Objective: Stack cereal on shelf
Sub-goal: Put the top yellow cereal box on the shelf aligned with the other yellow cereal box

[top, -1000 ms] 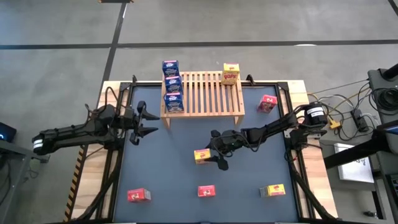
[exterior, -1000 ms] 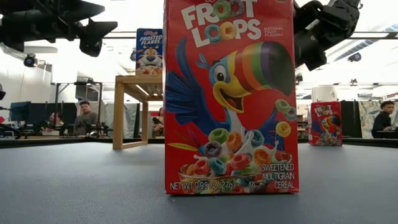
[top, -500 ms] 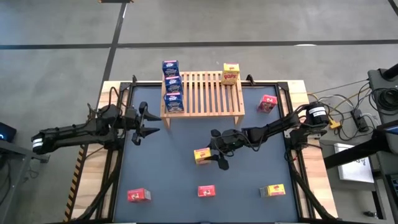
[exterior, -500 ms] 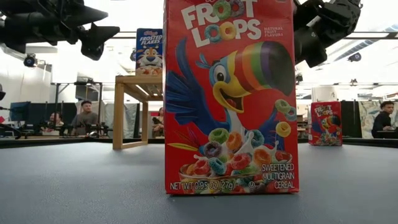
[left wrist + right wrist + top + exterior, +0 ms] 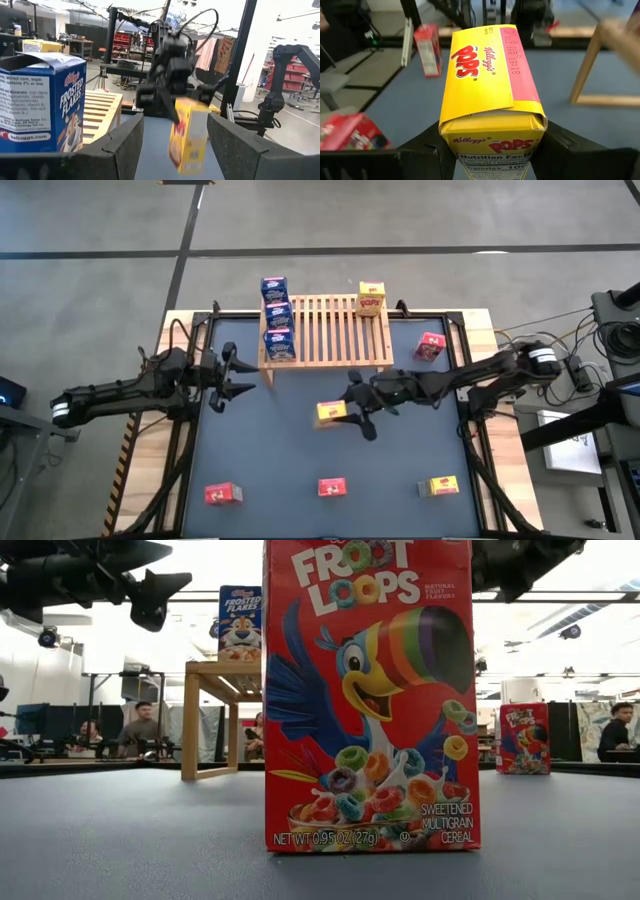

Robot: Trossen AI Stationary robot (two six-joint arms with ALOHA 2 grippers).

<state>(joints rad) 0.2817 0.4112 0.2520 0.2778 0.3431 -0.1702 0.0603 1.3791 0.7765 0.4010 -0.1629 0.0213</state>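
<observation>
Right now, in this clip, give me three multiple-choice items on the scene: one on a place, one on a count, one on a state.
1. Where do the three blue boxes stand?
A. in a row at the shelf's left end
B. on the mat's near edge
C. under the shelf

2. How many red boxes show in the high view?
A. one
B. three
C. five

3. What is the right gripper doing?
A. hanging open
B. shut on a yellow box
C. shut on a blue box

Key: 1 A, they line the left end of the shelf. 2 B, one right of the shelf, two near the front edge. 3 B, the right wrist view shows the yellow box between its fingers. The left gripper waits open left of the shelf.
</observation>
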